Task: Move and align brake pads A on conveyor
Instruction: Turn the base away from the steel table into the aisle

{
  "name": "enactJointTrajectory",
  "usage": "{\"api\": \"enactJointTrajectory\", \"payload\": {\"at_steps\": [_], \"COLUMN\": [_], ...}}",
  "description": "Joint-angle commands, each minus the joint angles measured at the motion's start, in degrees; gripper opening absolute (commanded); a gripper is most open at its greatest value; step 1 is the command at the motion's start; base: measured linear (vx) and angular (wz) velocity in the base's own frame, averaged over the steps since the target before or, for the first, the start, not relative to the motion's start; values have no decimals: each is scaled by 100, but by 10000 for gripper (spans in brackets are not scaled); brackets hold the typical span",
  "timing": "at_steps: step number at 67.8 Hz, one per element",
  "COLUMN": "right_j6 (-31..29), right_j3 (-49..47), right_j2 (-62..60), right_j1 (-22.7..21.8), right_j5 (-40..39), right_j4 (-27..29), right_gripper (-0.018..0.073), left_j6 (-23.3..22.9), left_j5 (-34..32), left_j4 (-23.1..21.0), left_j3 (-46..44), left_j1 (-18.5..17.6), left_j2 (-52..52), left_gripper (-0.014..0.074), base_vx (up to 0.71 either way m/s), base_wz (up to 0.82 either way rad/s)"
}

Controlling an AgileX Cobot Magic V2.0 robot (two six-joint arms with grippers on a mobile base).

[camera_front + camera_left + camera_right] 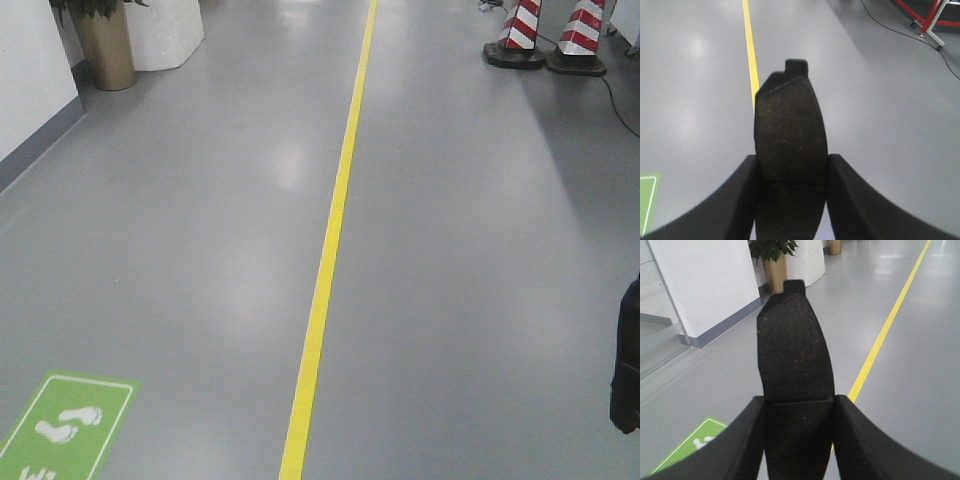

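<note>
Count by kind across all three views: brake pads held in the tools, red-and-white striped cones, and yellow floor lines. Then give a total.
Brake pads: 2, one in the left tool, one in the right tool
Striped cones: 2
Yellow floor lines: 1
Total: 5

- I am in what looks like an industrial hall: a wide, smooth grey floor (180,230) with a yellow line (330,250) running along it.
- Red-and-white striped cones (545,35) stand by the lane, and a green footprint marker (65,425) is stuck to the floor.
- A red wheeled frame (927,17) stands to one side.
- A potted plant (105,45) stands by a plain white wall (705,285).
</note>
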Motion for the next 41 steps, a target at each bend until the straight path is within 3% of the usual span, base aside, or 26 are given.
{"api": "enactJointTrajectory", "payload": {"at_steps": [1, 41], "right_j6": [-16, -16], "right_j3": [-184, -184], "right_j2": [38, 38], "right_j1": [-27, -27], "right_j5": [-560, -560], "right_j4": [-76, -76], "right_gripper": [-4, -4], "left_j6": [-49, -49], "left_j5": [-505, -505], "left_j4": [-56, -44], "left_j3": [-154, -154], "left_j1": [-16, -16], "left_j2": [89, 89], "left_gripper": [-6, -6], "base_vx": [46, 59], "base_wz": [0, -26]}}
